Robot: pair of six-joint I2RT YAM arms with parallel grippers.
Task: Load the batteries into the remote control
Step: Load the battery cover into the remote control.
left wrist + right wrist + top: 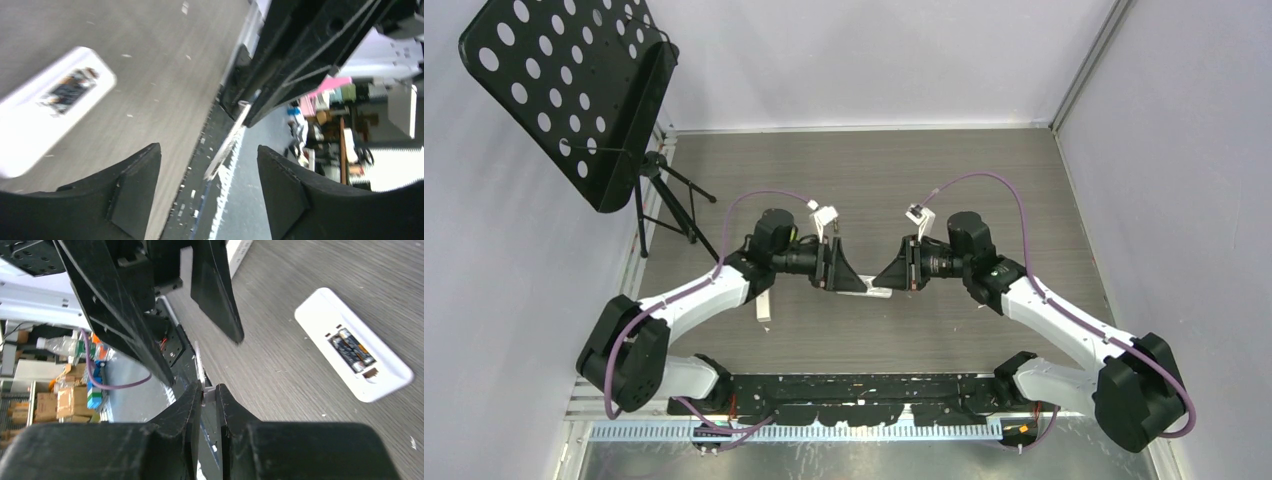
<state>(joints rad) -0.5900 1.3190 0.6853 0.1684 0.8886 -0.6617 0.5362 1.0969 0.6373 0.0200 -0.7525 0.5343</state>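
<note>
A white remote (pixel 352 357) lies face down on the table with its battery bay uncovered. Dark batteries (pixel 351 351) with brownish ends sit inside the bay. The remote also shows in the left wrist view (pixel 50 110). My right gripper (pixel 209 389) is shut on the edge of a thin white flat piece (pixel 200 365), shaped like a battery cover, and holds it above the table. My left gripper (pixel 209 152) is open and empty, facing the right one, with the thin piece (pixel 227 145) just beyond its fingertips. In the top view both grippers (pixel 869 280) meet tip to tip at mid table.
A second white remote (pixel 766 305) lies under the left forearm and also shows in the right wrist view (pixel 239 252). A black perforated music stand (pixel 574 90) on a tripod stands at the far left. The black base rail (pixel 864 395) runs along the near edge.
</note>
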